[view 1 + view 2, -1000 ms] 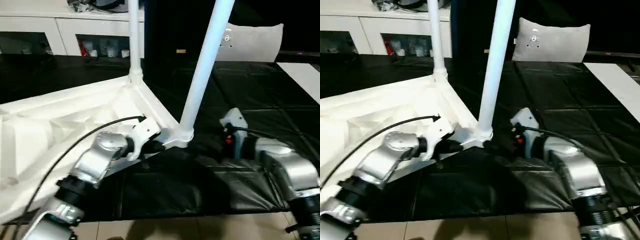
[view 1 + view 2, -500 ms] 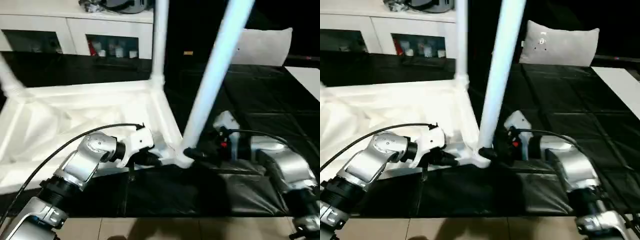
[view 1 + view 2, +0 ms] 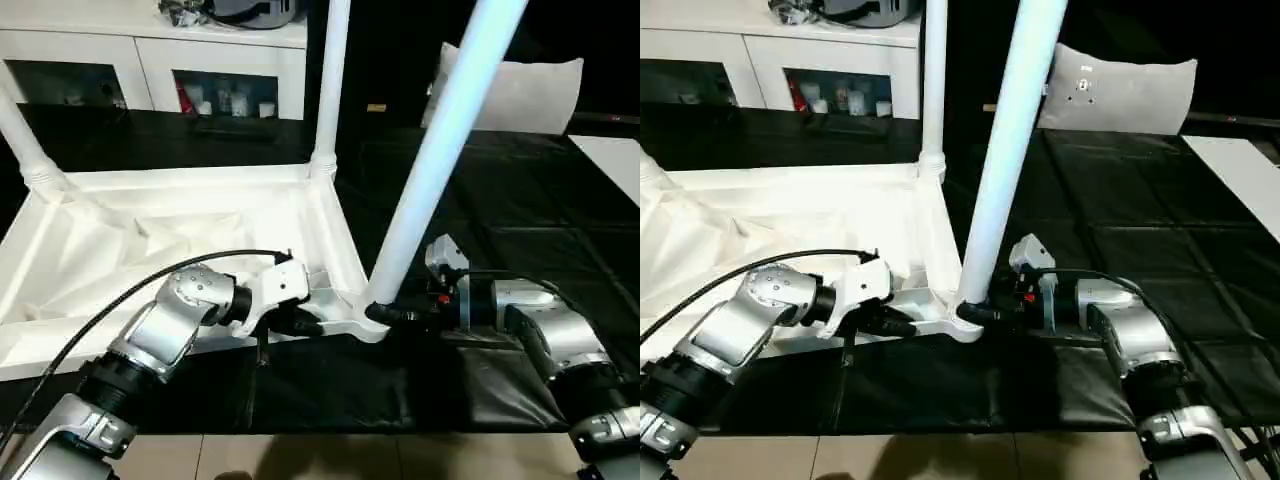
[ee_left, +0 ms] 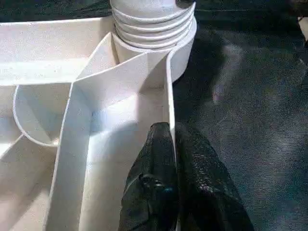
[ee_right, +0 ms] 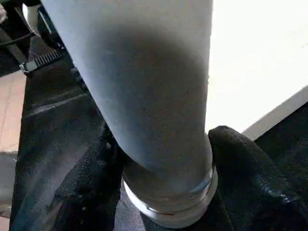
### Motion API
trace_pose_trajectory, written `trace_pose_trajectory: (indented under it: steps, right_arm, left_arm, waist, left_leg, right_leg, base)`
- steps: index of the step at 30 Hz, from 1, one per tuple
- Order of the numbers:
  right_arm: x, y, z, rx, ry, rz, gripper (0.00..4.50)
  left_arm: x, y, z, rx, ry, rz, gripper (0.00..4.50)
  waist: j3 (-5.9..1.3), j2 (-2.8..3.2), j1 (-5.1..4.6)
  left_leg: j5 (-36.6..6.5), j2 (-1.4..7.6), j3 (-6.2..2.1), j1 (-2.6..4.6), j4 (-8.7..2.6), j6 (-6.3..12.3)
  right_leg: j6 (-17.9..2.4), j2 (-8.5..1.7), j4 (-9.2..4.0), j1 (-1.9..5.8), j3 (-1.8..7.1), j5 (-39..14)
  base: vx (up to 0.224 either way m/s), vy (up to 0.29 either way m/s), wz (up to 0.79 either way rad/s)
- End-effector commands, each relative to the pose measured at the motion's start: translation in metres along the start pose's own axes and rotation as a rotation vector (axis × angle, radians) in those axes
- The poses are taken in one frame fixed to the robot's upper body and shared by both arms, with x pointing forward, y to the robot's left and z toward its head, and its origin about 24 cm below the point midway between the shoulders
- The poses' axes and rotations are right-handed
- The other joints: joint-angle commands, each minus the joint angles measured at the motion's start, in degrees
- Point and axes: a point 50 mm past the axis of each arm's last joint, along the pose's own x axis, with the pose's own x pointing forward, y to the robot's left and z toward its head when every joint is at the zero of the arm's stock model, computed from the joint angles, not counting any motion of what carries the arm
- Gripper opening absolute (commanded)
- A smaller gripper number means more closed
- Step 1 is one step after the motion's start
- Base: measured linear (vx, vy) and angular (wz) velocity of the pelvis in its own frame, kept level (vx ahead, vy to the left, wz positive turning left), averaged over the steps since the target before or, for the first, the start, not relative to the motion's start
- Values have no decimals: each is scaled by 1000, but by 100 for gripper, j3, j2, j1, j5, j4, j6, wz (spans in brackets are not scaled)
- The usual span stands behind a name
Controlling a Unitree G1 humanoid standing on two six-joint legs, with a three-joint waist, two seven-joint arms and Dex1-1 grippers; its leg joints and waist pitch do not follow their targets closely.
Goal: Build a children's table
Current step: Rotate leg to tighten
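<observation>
Two jaws are at the same corner of the upturned children's table, which lies ribbed side up on the black mat. My left gripper is pinched shut on the thin rim wall of the top, just short of the corner socket. My right gripper comes at that corner from the opposite side; its fingers stand on either side of the near leg at its base collar, where the leg enters the socket. They look close against it, though I can't tell whether they are pressing yet.

What I'd steer by is the leg's long axis — it rises from the socket and leans up and away toward the white pillow, not quite square to the top. The right jaws cross that axis at its foot, so that arm is the one placed to turn or seat the leg while the left braces the rim. Two more legs stand in the far corners.
</observation>
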Motion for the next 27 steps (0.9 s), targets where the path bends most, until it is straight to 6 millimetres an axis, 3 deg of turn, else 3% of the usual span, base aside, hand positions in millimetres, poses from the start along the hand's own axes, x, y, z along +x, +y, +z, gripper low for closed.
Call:
trace_pose_trajectory:
  steps: [1, 5, 6, 8, 10, 11, 12, 14, 15, 17, 18, 21, 22, 24, 25, 27]
  right_arm:
    - [-5, -10, -21, 58, 78, -93, 251]
    - [4, -14, -35, 110, 84, -147, 243]
    - [4, -14, -35, 110, 84, -147, 242]
    - [6, -20, -50, 173, 89, -301, 241]
    - [5, -24, -54, 208, 91, -391, 241]
    - [4, -28, -59, 244, 97, -501, 241]
    - [4, -28, -59, 244, 97, -501, 240]
    - [-2, -38, -59, 302, 87, -696, 240]
    - [-4, -41, -57, 316, 72, -734, 240]
    - [3, -40, -52, 315, 8, -719, 240]
    - [11, -38, -48, 296, -22, -680, 274]
    - [31, -30, -26, 219, -95, -569, 299]
    - [34, -25, -16, 176, -111, -531, 305]
    - [34, -14, 0, 119, -127, -494, 329]
    - [34, -14, 0, 119, -127, -494, 338]
    - [29, -10, 11, 88, -130, -496, 350]
  left_arm:
    - [10, -11, 5, 11, -27, -90, 0]
    - [12, -11, 6, -42, -43, -57, 0]
    - [12, -11, 6, -42, -43, -57, 0]
    - [17, -5, 11, -118, -78, 32, 0]
    - [20, -2, 15, -159, -95, 84, 0]
    - [24, 3, 20, -220, -119, 161, 0]
    - [24, 3, 20, -220, -119, 161, 0]
    - [31, 14, 30, -323, -167, 318, 0]
    - [33, 16, 33, -341, -181, 344, 0]
    - [35, 20, 37, -361, -196, 404, 0]
    - [36, 20, 38, -357, -197, 409, 0]
    - [36, 20, 39, -345, -196, 415, 0]
    - [34, 19, 38, -331, -184, 416, 0]
    - [31, 20, 34, -306, -154, 422, 0]
    - [31, 20, 34, -306, -154, 422, 0]
    - [29, 20, 30, -292, -134, 426, 0]
  waist:
    - [-326, 21, -49]
    - [-280, 29, -162]
    - [-280, 29, -162]
    - [-223, 31, -238]
    - [-224, 37, -323]
    - [-240, 46, -384]
    - [-240, 46, -384]
    - [-250, 43, -495]
    - [-260, 44, -500]
    - [-274, 55, -552]
    - [-287, 63, -551]
    - [-270, 45, -519]
    - [-302, 29, -489]
    - [-306, -1, -411]
    - [-328, 11, -376]
    - [-314, 2, -352]
  left_leg:
    - [-1100, 227, -51, 4, -383, 168]
    - [-1576, 237, -87, 47, -406, 65]
    - [-1576, 237, -87, 47, -406, 65]
    - [-2103, 228, -128, 123, -419, -15]
    - [-2418, 215, -158, 184, -402, -80]
    - [-2478, 217, -176, 152, -398, -110]
    - [-2478, 217, -176, 152, -398, -110]
    - [-2643, 199, -207, 141, -387, -76]
    - [-2631, 201, -209, 136, -394, -50]
    - [-2728, 219, -217, 100, -404, 44]
    - [-2723, 229, -220, 103, -405, 53]
    - [-2516, 216, -188, 90, -424, 164]
    - [-2276, 218, -179, 67, -427, 194]
    - [-1813, 232, -149, 13, -453, 273]
    - [-1596, 256, -149, -15, -460, 305]
    - [-1579, 239, -128, -9, -449, 294]
  right_leg:
    - [-1072, -504, -483, 295, 281, -1720]
    - [-942, -512, -560, 249, 261, -2550]
    - [-942, -512, -560, 249, 261, -2550]
    - [-768, -516, -654, 204, 216, -3261]
    - [-652, -503, -703, 166, 168, -3576]
    - [-623, -508, -685, 193, 148, -3576]
    - [-623, -508, -685, 193, 148, -3576]
    - [-527, -497, -745, 207, 58, -3621]
    - [-510, -503, -770, 219, 49, -3595]
    - [-498, -525, -810, 258, -63, -3344]
    - [-498, -548, -812, 270, -78, -3262]
    - [-534, -568, -824, 238, -46, -3074]
    - [-619, -566, -772, 250, -11, -2833]
    - [-635, -554, -708, 287, 45, -2427]
    - [-659, -571, -654, 307, 56, -2284]
    - [-614, -571, -697, 284, 39, -2491]
  base:
    - [0, 0, 0]
    - [0, 0, 0]
    - [0, 0, 0]
    - [0, 0, 0]
    - [0, 0, 0]
    - [0, 0, 0]
    - [0, 0, 0]
    - [0, 0, 0]
    - [0, 0, 0]
    - [0, 0, 0]
    - [0, 0, 0]
    - [0, 0, 0]
    - [0, 0, 0]
    - [0, 0, 0]
    - [0, 0, 0]
    - [0, 0, 0]
